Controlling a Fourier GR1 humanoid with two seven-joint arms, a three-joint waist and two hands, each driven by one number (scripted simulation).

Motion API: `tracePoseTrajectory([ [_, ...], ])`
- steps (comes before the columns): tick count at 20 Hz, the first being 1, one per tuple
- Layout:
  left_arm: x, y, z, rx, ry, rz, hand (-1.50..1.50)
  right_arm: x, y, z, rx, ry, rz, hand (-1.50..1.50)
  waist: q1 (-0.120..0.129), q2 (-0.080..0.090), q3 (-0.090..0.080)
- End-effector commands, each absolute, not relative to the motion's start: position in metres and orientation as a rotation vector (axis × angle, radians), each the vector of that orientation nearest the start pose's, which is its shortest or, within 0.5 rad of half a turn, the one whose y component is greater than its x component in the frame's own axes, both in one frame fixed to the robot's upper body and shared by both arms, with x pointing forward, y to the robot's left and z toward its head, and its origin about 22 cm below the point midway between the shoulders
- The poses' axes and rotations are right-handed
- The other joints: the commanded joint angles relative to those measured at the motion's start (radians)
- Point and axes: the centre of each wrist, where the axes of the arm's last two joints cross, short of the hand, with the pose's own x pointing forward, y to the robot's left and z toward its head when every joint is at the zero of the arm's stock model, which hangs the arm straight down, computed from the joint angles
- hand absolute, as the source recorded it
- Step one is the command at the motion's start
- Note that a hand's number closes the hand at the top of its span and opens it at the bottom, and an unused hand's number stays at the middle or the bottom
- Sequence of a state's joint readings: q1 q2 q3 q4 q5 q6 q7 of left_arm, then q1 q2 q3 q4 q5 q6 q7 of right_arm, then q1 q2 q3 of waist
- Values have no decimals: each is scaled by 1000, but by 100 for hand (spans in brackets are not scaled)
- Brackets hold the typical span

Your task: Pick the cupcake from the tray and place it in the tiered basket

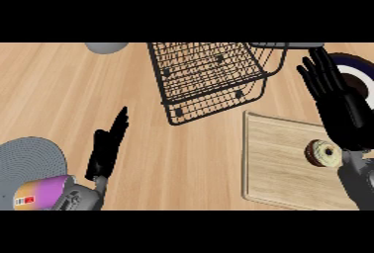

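The cupcake (322, 152), brown with a pale top, lies on the light wooden tray (275, 158) at the right. My right hand (337, 101) hovers just above and beyond it with fingers straight, open, holding nothing; its wrist partly covers the cupcake's right side. The black wire tiered basket (208, 76) stands at the top centre, left of that hand. My left hand (108, 143) rests open at the lower left, fingers pointing up, far from both tray and basket.
A grey round mat (25, 158) lies at the lower left with a purple and yellow can (42, 193) on its edge. A dark plate with a white ring (358, 74) sits at the far right. A grey object (108, 47) peeks in at the top.
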State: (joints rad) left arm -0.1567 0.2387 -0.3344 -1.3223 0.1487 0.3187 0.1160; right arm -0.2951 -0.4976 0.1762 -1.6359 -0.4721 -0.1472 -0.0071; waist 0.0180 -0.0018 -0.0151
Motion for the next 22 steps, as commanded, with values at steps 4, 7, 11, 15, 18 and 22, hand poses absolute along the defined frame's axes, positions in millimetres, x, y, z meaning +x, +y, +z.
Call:
tracePoseTrajectory([
  [4,272,234,-5,83,-1378,-84,0,261,-314,106,-430,-1988,-37,150,-82,-16,14],
  [7,269,231,-7,75,-1362,-37,0,239,-383,71,-932,-1729,-333,150,-203,-11,10],
  [11,269,234,3,-4,-1384,-38,0,207,-363,37,-1177,-1753,-664,-150,-134,-19,18],
  [15,273,220,9,-93,-1386,-108,0,155,-309,-3,-1259,-1778,-400,-150,-64,-5,14],
  [18,277,233,17,-92,-1386,-118,0,137,-282,-8,-1289,-1664,-350,-150,-34,2,10],
  [22,280,222,21,-95,-1395,-143,0,96,-282,-27,-1397,-1434,-293,-150,-29,14,5],
])
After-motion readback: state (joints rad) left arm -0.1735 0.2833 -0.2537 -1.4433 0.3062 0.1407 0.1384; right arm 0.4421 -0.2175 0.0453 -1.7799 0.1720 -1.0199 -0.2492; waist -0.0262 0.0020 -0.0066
